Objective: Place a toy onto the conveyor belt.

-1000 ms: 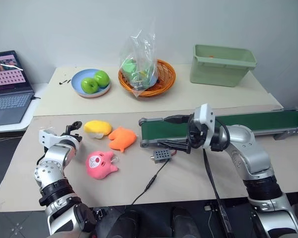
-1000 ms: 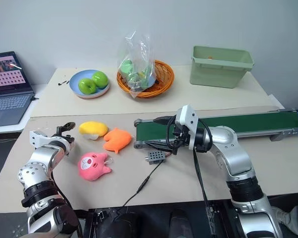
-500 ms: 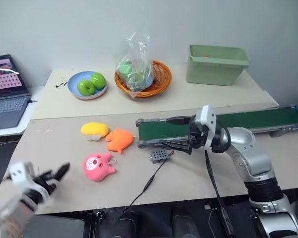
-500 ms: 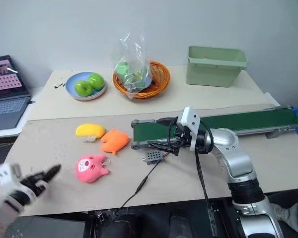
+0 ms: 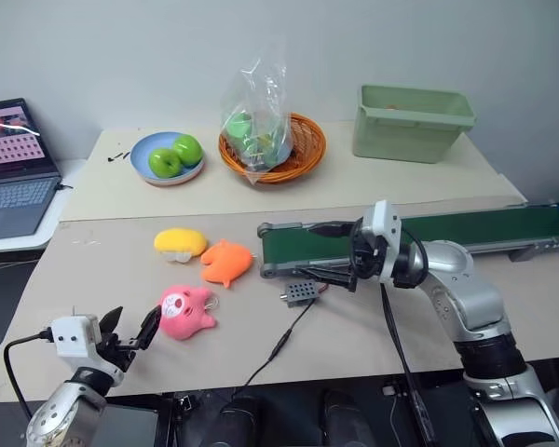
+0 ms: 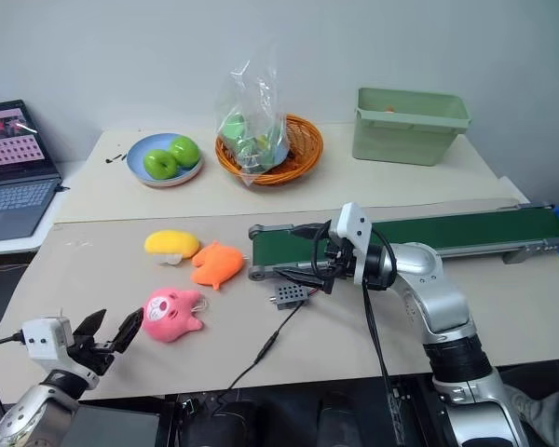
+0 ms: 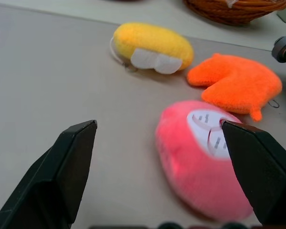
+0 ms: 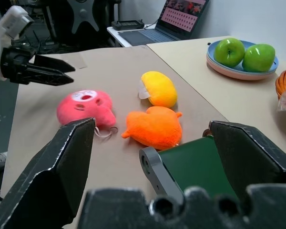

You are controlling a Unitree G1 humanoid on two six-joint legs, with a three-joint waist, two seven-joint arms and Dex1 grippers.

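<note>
The left gripper (image 5: 130, 331) sits low at the table's near edge, fingers spread wide, empty, aimed at the pink toy (image 5: 188, 311). The right gripper (image 5: 331, 251) hovers level over the conveyor belt (image 5: 466, 228), spread wide too.

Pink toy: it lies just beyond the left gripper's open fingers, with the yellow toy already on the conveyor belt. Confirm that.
Wrong about the yellow toy: in the left eye view it lies on the table, off the conveyor belt. The pink toy does lie just beyond the left gripper's open fingers.
</note>
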